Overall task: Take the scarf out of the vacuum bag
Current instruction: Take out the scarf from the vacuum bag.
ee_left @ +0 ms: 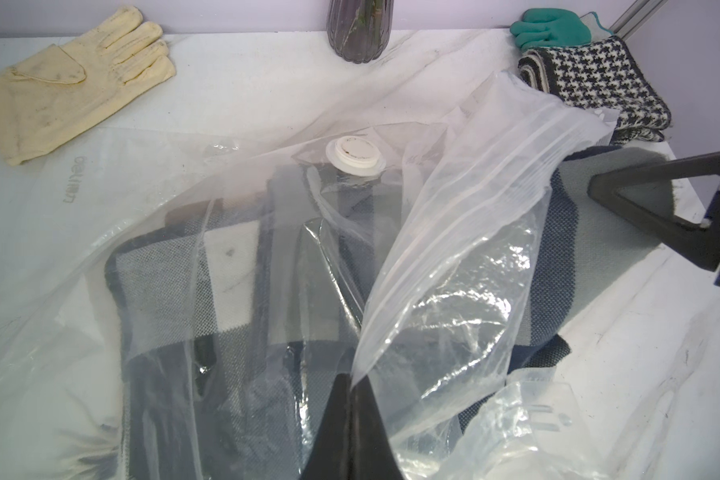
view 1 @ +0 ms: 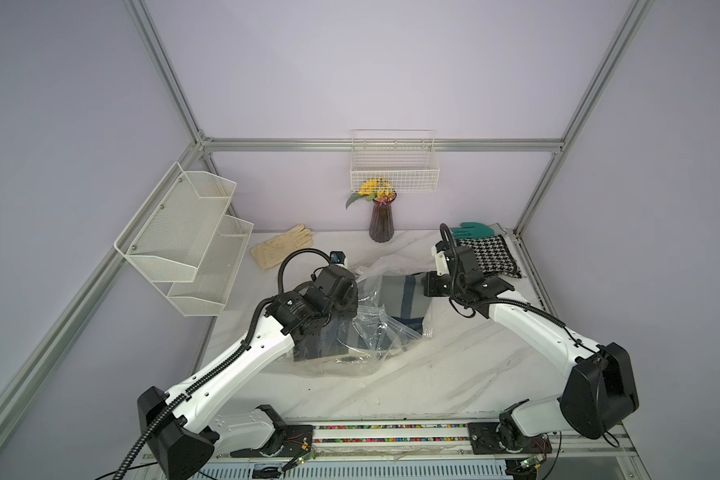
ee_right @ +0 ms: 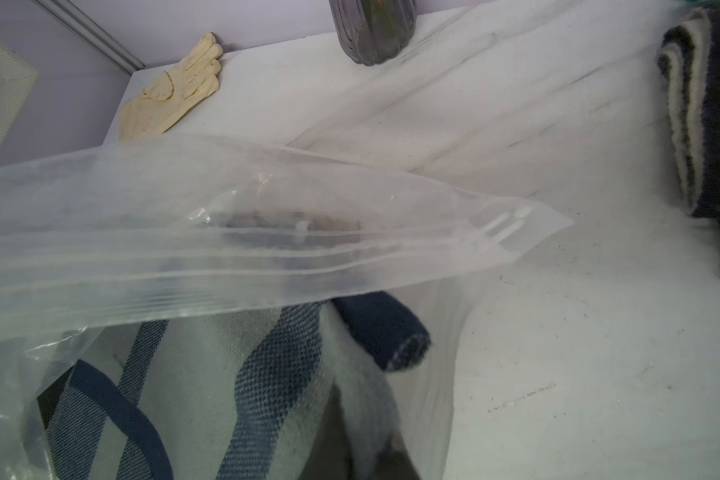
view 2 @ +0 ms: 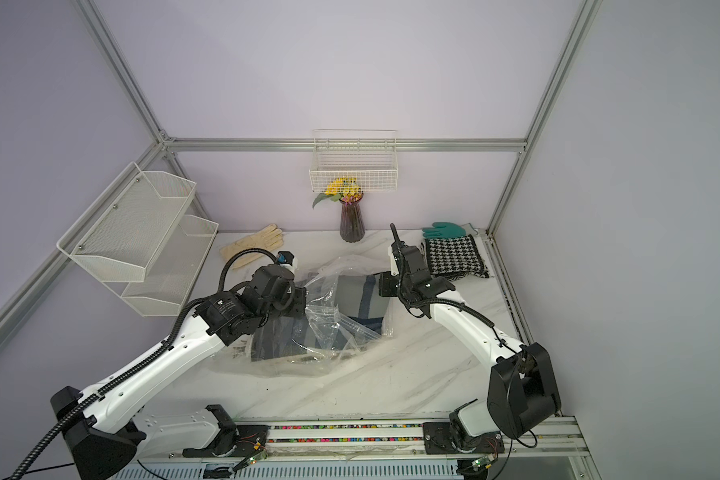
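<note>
Top views: marble table (view 1: 454, 374), lilac walls (view 1: 350, 75); left gripper (ee_left: 352, 386) pinching vacuum bag (ee_left: 454, 249) — right gripper (view 1: 425, 284), scarf (ee_right: 267, 374).

Two robot arms, one left arm (view 1: 242, 361) and one right arm (view 1: 533, 332), work over one marble bench (view 1: 454, 374). It carries one vacuum bag (view 1: 375, 332); two scarves, one striped scarf (view 1: 408, 291) and one houndstooth scarf (view 1: 493, 255); two unmatched gloves, one cream glove (view 1: 281, 245) and one green glove (view 1: 470, 229); and one vase (view 1: 382, 222). One wire basket (view 1: 393, 172) and one two-tier mesh shelf (view 1: 184, 241) hang on the walls.
</note>
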Controlling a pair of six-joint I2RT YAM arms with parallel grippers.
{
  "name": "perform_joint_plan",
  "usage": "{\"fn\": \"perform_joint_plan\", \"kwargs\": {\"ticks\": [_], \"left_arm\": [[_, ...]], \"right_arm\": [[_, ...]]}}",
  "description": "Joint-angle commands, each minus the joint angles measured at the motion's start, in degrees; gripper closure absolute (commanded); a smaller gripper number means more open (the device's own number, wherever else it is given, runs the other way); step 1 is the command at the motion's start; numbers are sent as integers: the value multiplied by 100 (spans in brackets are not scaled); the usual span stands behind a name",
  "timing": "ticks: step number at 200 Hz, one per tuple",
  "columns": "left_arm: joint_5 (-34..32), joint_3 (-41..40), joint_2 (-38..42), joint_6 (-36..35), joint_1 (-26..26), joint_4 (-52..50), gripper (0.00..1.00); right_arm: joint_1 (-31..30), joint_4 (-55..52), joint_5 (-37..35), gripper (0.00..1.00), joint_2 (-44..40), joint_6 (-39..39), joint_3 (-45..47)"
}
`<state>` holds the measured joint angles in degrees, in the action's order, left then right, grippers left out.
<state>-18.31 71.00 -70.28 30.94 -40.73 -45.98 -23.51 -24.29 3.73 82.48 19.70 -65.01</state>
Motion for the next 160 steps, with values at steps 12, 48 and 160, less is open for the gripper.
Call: {"fn": "perform_joint_plan", "kwargs": {"ticks": [12, 48, 160], "left_arm": [[-271, 153, 41, 72, 109, 115, 100], [-228, 56, 102, 61, 144, 231, 100], [-139, -31, -9, -17, 331, 317, 100]], "right_arm": [[406, -728, -448, 100, -304, 220, -368], [730, -1169, -629, 100, -366, 296, -506], [1958, -1710, -1112, 100, -268, 444, -797]]}}
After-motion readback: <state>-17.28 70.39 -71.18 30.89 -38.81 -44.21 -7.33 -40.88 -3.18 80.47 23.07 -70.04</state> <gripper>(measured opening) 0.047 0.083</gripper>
